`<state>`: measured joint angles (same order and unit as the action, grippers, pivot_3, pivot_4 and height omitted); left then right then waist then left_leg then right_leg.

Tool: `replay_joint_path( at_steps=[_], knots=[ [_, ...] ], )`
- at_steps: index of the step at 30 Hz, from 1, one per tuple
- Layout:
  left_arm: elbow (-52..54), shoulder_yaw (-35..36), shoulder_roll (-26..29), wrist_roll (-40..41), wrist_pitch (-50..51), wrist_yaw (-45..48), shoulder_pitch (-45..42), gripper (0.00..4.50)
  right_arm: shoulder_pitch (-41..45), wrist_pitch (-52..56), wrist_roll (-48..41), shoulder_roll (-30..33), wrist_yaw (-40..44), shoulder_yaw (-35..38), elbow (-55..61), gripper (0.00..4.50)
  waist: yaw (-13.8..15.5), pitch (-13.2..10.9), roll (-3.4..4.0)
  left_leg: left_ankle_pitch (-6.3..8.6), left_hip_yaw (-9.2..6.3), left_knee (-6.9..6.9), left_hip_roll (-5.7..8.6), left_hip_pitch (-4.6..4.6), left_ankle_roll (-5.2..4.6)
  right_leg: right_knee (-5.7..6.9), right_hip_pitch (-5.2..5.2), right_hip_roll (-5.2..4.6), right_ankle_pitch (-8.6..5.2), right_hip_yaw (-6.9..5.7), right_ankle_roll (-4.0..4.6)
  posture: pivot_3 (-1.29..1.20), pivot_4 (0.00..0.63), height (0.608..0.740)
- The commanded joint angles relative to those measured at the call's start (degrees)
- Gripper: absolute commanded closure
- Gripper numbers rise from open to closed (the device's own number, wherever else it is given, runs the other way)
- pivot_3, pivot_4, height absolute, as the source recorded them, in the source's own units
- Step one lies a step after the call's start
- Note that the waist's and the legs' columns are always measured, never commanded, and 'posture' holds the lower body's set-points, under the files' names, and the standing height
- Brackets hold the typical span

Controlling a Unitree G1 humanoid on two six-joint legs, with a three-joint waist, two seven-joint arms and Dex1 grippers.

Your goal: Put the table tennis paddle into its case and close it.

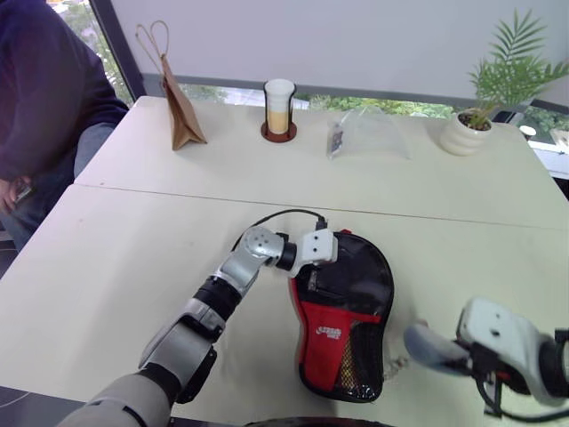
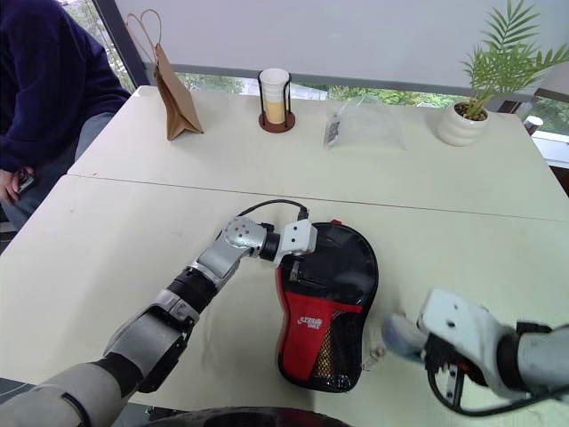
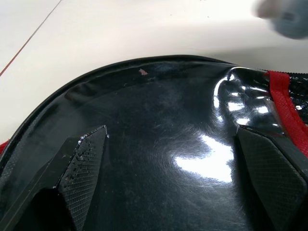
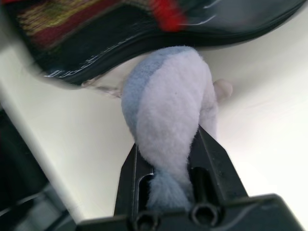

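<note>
The case (image 1: 351, 302) lies flat on the bench (image 1: 133, 249), its round black end under the left gripper (image 3: 175, 183) and its red mesh-pocket end toward the near side of the bench. The left jaws are spread wide and set down on the glossy black panel, one on each side, apparently to pin the case while the zip is worked. The right gripper (image 4: 171, 144) stands just beside the case's edge. Its jaws pinch a pale blue-grey plush charm (image 4: 163, 110), which rises between them toward the case. A thin chain (image 1: 397, 365) seems to tie the charm to the zip, so it probably serves as the pull. The table tennis paddle is hidden, presumably inside the case. The zip line is hard to make out, so how far it is closed cannot be told
</note>
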<state>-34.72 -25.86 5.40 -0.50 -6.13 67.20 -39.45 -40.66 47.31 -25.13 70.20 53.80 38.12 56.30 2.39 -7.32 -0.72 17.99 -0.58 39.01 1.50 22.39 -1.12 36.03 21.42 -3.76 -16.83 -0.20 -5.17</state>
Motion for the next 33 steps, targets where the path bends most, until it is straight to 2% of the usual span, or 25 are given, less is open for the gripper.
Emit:
replay_joint_path(
  at_steps=[1,4,5,12,16,20,22,28,33],
  knots=[
    [-2.9,-1.3,1.5,-3.1,0.8,-1.3,1.5,0.0,4.9,2.0,-0.2,2.8,1.4,-4.2,-2.0,2.06,-0.1,0.0,-0.01,0.0,0.0,0.0,0.0,0.0,0.0,0.0,0.0,0.0,-0.01,0.0,0.02,0.0,0.15,0.74],
    [-2.2,-0.1,1.7,-1.8,1.4,-1.1,1.1,0.0,9.9,3.0,-0.3,4.2,3.4,-5.3,-4.1,0.4,-0.1,0.0,0.0,0.0,0.0,0.01,0.0,0.0,0.0,0.0,0.0,-0.01,-0.02,0.0,0.04,0.0,0.15,0.74],
    [-1.8,0.5,1.8,-1.3,1.8,-0.9,0.9,0.0,11.0,3.2,-0.4,4.4,4.7,-4.7,-4.8,0.02,-0.1,0.0,0.0,0.0,0.0,0.01,0.0,0.0,0.0,0.0,0.0,-0.01,-0.02,0.0,0.04,0.0,0.15,0.74],
    [4.7,7.6,3.8,5.9,8.8,0.3,-2.9,0.0,17.2,3.2,-0.3,3.5,14.3,4.6,-11.9,0.02,-0.2,-0.5,0.32,0.0,0.01,0.01,0.0,0.07,0.0,0.06,0.12,-0.01,0.05,0.0,-0.09,0.0,0.15,0.74],
    [9.5,13.2,6.6,10.8,15.3,0.5,-6.4,0.0,21.9,3.8,-2.1,3.2,16.9,6.7,-15.5,0.02,-0.2,-0.8,0.39,-0.03,0.01,0.03,0.0,0.27,0.05,0.18,0.35,-0.01,0.07,0.0,-0.12,0.0,0.15,0.74],
    [17.3,17.5,13.2,16.4,23.4,4.1,-6.6,0.0,27.1,3.6,-3.5,3.7,17.6,6.6,-19.3,0.02,-0.3,-0.8,0.45,-0.2,0.02,0.17,0.03,1.01,0.31,0.4,1.17,0.01,0.18,0.0,-0.26,0.0,0.15,0.74],
    [22.1,19.2,17.3,18.9,27.4,5.5,-5.5,0.0,29.2,3.5,-4.3,3.7,17.6,6.1,-20.6,0.02,-0.3,-0.9,0.52,-0.36,0.02,0.14,0.03,1.0,0.59,0.4,1.17,0.06,0.18,0.0,-0.25,0.0,0.15,0.74],
    [37.7,24.0,30.0,25.8,38.7,7.0,1.1,0.0,33.6,2.2,-5.3,3.2,16.9,2.7,-23.5,0.02,-0.4,-1.0,0.65,-0.28,0.02,0.14,0.02,0.96,0.45,0.46,1.15,0.06,0.18,0.03,-0.24,0.0,0.15,0.74],
    [46.8,28.8,37.4,31.9,45.9,6.0,7.2,0.0,35.5,1.4,-6.0,1.8,15.6,-0.3,-24.6,0.02,-0.2,-1.0,0.67,-0.24,0.01,0.15,0.02,0.96,0.38,0.46,1.14,0.01,0.18,0.02,-0.22,0.0,0.15,0.74]
  ],
)
